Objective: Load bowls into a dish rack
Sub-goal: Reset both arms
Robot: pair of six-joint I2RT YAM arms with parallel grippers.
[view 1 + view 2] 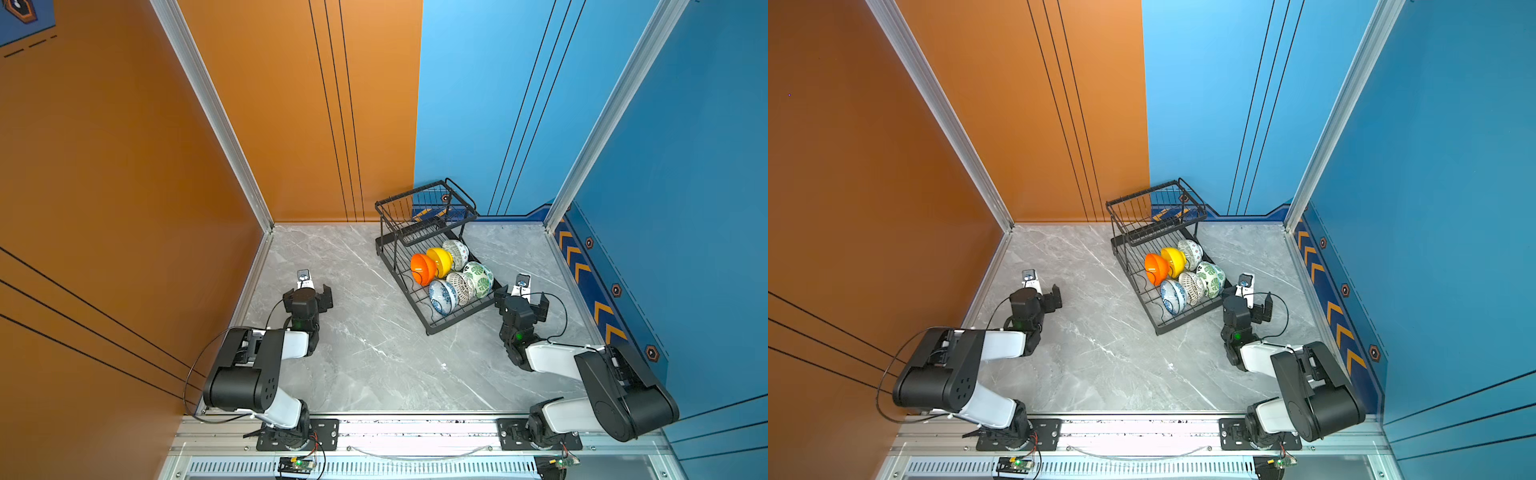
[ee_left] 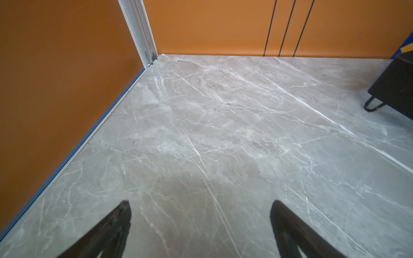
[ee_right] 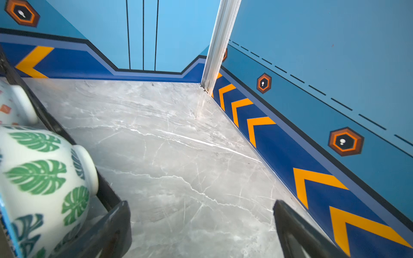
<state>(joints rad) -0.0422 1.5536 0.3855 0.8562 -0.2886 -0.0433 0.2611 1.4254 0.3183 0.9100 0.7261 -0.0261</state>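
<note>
Both top views: black wire dish rack (image 1: 432, 330) sits on the grey marble bench (image 1: 374, 365) toward its far edge, right of middle. All six round bowls (image 1: 451, 276) sit tilted in the rack's base tray. Left hand (image 1: 308, 293) spread, empty, near the left edge. Right hand (image 1: 521, 297) spread, empty, beside the rack's near corner.
Left wrist: bare bench, fingers (image 2: 124, 215) apart.
Right wrist: white green-leaf bowl (image 3: 44, 178) in the rack, nothing pinched.
Loading looks done. Next move is likely just pulling both arms clear, no grasp.

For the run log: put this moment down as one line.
bowls: six, all in dish rack | left gripper: open, empty | right gripper: open, empty, beside rack
</note>
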